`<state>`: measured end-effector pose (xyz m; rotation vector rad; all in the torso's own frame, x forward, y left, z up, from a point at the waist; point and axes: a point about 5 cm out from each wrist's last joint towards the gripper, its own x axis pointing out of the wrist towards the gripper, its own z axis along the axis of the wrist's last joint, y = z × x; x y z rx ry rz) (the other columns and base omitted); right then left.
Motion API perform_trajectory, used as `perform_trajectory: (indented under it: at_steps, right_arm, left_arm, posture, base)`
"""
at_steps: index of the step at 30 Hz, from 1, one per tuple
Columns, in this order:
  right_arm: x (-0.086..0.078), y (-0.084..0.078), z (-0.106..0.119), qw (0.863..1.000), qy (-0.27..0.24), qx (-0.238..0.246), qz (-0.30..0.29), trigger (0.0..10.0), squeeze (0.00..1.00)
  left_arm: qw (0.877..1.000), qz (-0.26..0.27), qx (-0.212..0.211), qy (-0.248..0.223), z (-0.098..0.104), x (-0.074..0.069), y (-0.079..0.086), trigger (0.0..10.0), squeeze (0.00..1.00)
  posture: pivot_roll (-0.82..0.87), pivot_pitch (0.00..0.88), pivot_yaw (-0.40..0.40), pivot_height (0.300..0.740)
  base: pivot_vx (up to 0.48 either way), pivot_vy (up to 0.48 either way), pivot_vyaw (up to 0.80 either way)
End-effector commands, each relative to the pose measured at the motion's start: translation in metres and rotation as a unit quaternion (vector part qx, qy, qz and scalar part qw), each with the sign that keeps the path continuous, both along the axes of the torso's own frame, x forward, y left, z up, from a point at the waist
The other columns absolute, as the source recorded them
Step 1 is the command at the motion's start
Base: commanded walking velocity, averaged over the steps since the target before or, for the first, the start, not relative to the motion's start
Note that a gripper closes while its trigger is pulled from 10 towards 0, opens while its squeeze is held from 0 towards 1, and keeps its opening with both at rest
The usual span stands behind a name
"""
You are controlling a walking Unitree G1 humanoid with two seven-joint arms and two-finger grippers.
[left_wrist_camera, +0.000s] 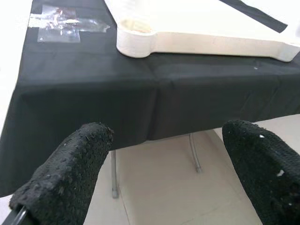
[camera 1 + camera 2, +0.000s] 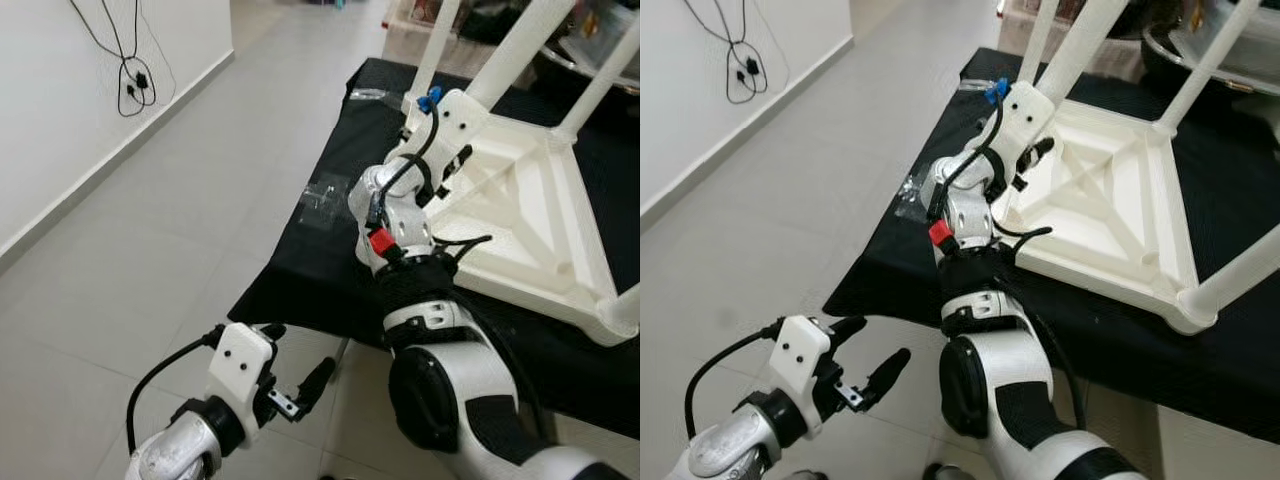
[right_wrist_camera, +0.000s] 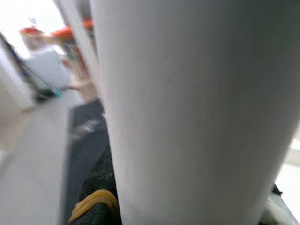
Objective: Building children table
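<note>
Lying upside down on a black-draped work surface (image 2: 330,260), the white children's table (image 2: 1110,210) points its legs upward. The right gripper (image 2: 1025,150) is at a loose leg (image 2: 1080,50), apparently closed around it; the right wrist view puts the leg's wall directly against the camera. The left gripper (image 2: 872,372) hangs spread and empty beside the table's near edge. Rigid moulded plastic should lift lightly but feel smooth, so a hold low on a leg or under the ribbed frame seems soundest. Leg tops are cropped; the right fingertips are hidden.
</note>
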<state>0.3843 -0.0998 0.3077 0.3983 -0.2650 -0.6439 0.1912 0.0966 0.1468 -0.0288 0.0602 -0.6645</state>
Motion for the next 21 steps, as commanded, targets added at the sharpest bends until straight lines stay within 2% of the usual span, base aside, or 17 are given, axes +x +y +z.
perform_trajectory:
  at_steps: [1,2,3,4,7,8,9,10,11,12,13,14,15,17,21]
  right_arm:
    - [-0.006,0.0,0.013,0.999,-0.031,-0.006,0.033,10.0,0.0]
    - [-0.01,0.0,0.014,0.997,-0.038,-0.001,0.06,10.0,0.0]
    - [-0.01,0.0,0.014,0.997,-0.038,-0.001,0.06,10.0,0.0]
    - [-0.014,-0.001,0.013,0.996,-0.039,0.0,0.078,10.0,0.0]
    - [-0.02,-0.002,0.007,0.994,-0.032,-0.001,0.109,10.0,0.0]
    - [-0.021,-0.002,0.0,0.993,-0.019,0.006,0.12,10.0,0.0]
    - [-0.021,-0.002,0.0,0.993,-0.019,0.006,0.12,10.0,0.0]
    - [-0.023,-0.003,-0.005,0.991,-0.013,0.01,0.136,10.0,0.0]
    - [-0.023,-0.003,-0.005,0.991,-0.013,0.01,0.136,10.0,0.0]
    - [-0.025,-0.003,-0.01,0.989,-0.008,0.014,0.149,10.0,0.0]
    - [-0.025,-0.003,-0.01,0.989,-0.008,0.014,0.149,10.0,0.0]
    - [-0.027,-0.001,-0.015,0.986,-0.005,0.024,0.168,10.0,0.0]
    - [-0.027,-0.001,-0.015,0.986,-0.005,0.024,0.168,10.0,0.0]
    - [-0.033,0.005,-0.019,0.978,-0.003,0.04,0.206,10.0,0.0]
    - [-0.038,0.01,-0.02,0.969,-0.003,0.05,0.241,10.0,0.0]
  left_arm:
    - [1.0,0.002,-0.002,0.005,-0.002,0.003,-0.002,10.0,0.0]
    - [1.0,0.007,-0.003,0.002,0.0,0.007,-0.002,10.0,0.02]
    - [1.0,0.007,-0.003,0.002,0.0,0.007,-0.002,10.0,0.02]
    - [1.0,0.014,-0.007,-0.001,0.002,0.012,-0.001,10.0,1.0]
    - [0.999,0.043,0.007,-0.02,0.007,0.024,0.004,10.0,1.0]
    - [0.997,0.063,0.027,-0.035,0.011,0.033,0.007,10.0,1.0]
    - [0.997,0.063,0.027,-0.035,0.011,0.033,0.007,10.0,1.0]
    - [0.995,0.08,0.047,-0.047,0.014,0.042,0.01,10.0,1.0]
    - [0.995,0.08,0.047,-0.047,0.014,0.042,0.01,10.0,1.0]
    - [0.993,0.086,0.056,-0.056,0.017,0.051,0.009,10.0,1.0]
    - [0.993,0.086,0.056,-0.056,0.017,0.051,0.009,10.0,1.0]
    - [0.992,0.092,0.063,-0.061,0.02,0.064,0.007,10.0,0.0]
    - [0.992,0.092,0.063,-0.061,0.02,0.064,0.007,10.0,0.0]
    - [0.991,0.089,0.07,-0.069,0.024,0.081,0.001,10.0,0.0]
    - [0.991,0.08,0.079,-0.078,0.025,0.091,-0.004,10.0,0.0]
  posture:
    - [0.13,0.094,-0.112,0.74]
    - [0.13,0.088,-0.111,0.74]
    - [0.13,0.088,-0.111,0.74]
    - [0.13,0.085,-0.11,0.74]
    - [0.12,0.076,-0.104,0.74]
    - [0.11,0.07,-0.105,0.74]
    - [0.11,0.07,-0.105,0.74]
    - [0.12,0.069,-0.105,0.74]
    - [0.12,0.069,-0.105,0.74]
    - [0.12,0.067,-0.106,0.74]
    - [0.12,0.067,-0.106,0.74]
    - [0.11,0.065,-0.099,0.74]
    - [0.11,0.065,-0.099,0.74]
    - [0.11,0.066,-0.094,0.74]
    - [0.11,0.068,-0.095,0.74]
  base:
    - [0.0,0.0,0.0]
    - [0.0,0.0,0.0]
    - [0.0,0.0,0.0]
    - [0.0,0.0,0.0]
    - [0.0,0.0,0.0]
    - [0.0,0.0,0.0]
    - [0.0,0.0,0.0]
    - [0.0,0.0,0.0]
    - [0.0,0.0,0.0]
    - [0.0,0.0,0.0]
    - [0.0,0.0,0.0]
    - [0.0,0.0,0.0]
    - [0.0,0.0,0.0]
    - [0.0,0.0,0.0]
    - [0.0,0.0,0.0]
